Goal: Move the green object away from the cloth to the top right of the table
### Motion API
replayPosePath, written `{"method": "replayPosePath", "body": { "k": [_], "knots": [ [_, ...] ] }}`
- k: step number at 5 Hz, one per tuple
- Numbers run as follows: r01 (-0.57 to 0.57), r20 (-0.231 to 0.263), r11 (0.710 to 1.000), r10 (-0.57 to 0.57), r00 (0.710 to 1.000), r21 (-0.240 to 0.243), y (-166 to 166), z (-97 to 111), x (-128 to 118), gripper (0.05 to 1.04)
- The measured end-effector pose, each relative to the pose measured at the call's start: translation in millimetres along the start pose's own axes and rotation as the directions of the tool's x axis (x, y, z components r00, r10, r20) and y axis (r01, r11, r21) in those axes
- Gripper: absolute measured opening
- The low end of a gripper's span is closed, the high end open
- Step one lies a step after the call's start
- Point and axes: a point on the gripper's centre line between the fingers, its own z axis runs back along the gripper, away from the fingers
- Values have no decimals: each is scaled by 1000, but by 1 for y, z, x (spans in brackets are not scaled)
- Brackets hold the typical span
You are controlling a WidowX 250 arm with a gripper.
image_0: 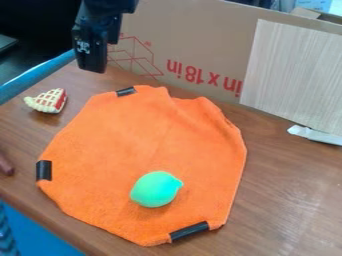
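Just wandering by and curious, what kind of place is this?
Probably a robot workspace or lab: a black robot arm hangs over a wooden table, where toy food like the pie slice lies near a taped orange cloth.

1. Black gripper (92, 64) hanging at upper left.
2. Green lemon-shaped object (155, 190) on the orange cloth (150, 135), below centre.
3. Pie slice (48, 101) on the wooden worktop (284, 185), left.
4. Cardboard box (194, 35) across the top.
5. White strip (314, 134), right edge.
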Motion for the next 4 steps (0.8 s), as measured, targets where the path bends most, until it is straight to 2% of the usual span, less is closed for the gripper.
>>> {"method": "replayPosePath", "body": {
  "k": [1,2,4],
  "knots": [
    [-2,-17,1000,2,1000,-22,0,-6,1,1001],
    [-17,-191,999,10,981,-31,3,-6,8,1001],
    [-33,-202,999,25,979,-33,3,-6,7,1001]
  ]
}}
